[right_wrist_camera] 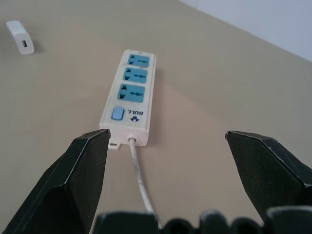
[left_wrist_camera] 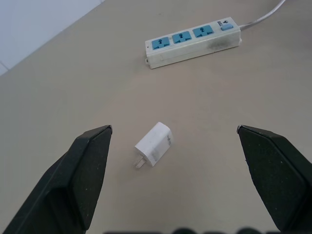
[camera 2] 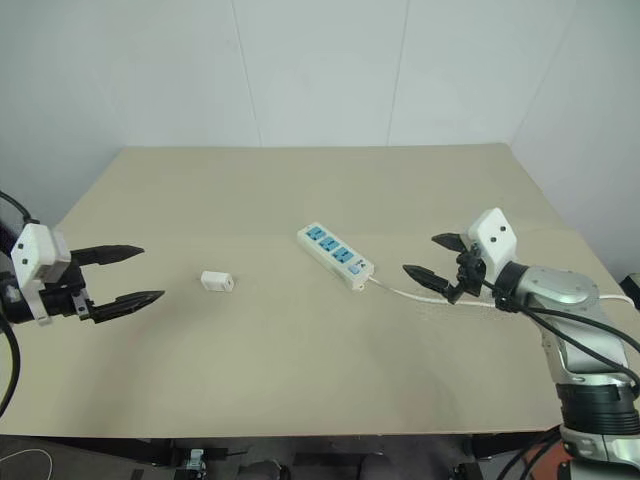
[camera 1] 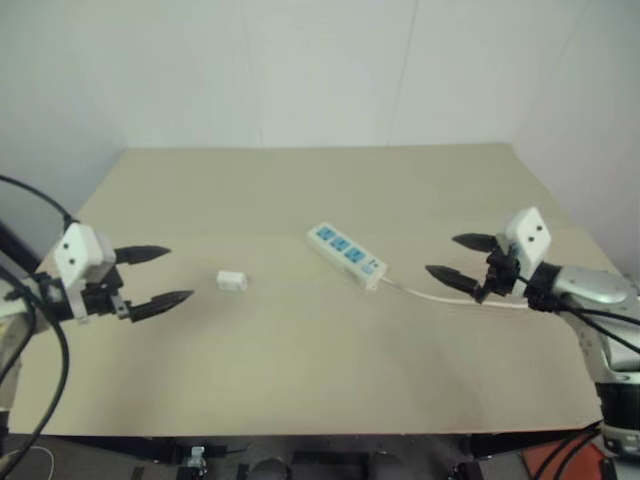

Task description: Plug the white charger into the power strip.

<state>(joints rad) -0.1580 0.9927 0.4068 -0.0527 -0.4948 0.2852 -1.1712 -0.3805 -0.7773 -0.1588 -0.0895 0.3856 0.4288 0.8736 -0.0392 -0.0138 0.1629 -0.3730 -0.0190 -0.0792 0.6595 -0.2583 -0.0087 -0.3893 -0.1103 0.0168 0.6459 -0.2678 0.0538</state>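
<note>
Surface: I saw a beige table (camera 1: 300,350) against white walls.
Charger: the white charger (camera 1: 231,281) lay flat, left of the power strip (camera 1: 347,255), apart from it.
Left gripper (camera 1: 153,276): I had it wide open, empty, facing the charger.
Right gripper (camera 1: 463,259): wide open, empty, above the strip's cord (camera 1: 455,297).

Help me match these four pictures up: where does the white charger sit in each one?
Left eye view: white charger left of centre on the table, between the left gripper and the power strip.
Right eye view: left of centre.
Left wrist view: centre, between the open jaws.
Right wrist view: far corner.
Shared landmark: the power strip.
</note>
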